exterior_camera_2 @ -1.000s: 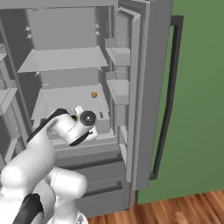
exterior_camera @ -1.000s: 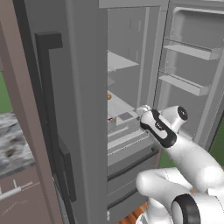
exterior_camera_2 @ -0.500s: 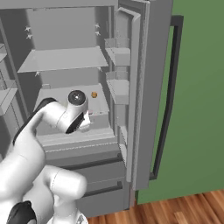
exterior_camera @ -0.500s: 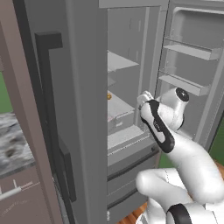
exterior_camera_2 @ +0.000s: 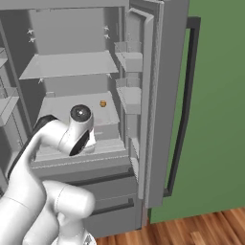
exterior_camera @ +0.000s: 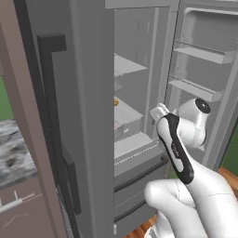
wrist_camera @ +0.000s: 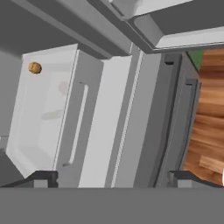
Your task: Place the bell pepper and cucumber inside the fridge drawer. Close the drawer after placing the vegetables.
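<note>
A: Two fingertips show at the bottom of the hand view, spread to either edge with nothing between them, so the gripper (wrist_camera: 113,178) is wide open and empty.

B: And the fridge drawer (wrist_camera: 81,118)?

A: Straight ahead of the fingertips, just beyond them. The hand camera is rolled, so its pale bar handle (wrist_camera: 78,126) runs up the picture. From the base views the drawer (exterior_camera_2: 107,129) sits level at mid-fridge, long axis left to right, front facing out towards the robot.

B: Open or shut?

A: Hard to say. It looks close to flush with the shelf above it, so probably near shut.

B: Bell pepper, cucumber?

A: Can't make them out. A faint reddish mark sits by the drawer front (exterior_camera: 116,126), too small to name.

B: Anything further in?

A: One small orange-brown round thing (exterior_camera_2: 103,103) on the shelf above the drawer, well back. Below the drawer, the deeper grey drawers with dark slots (exterior_camera_2: 95,179).
</note>
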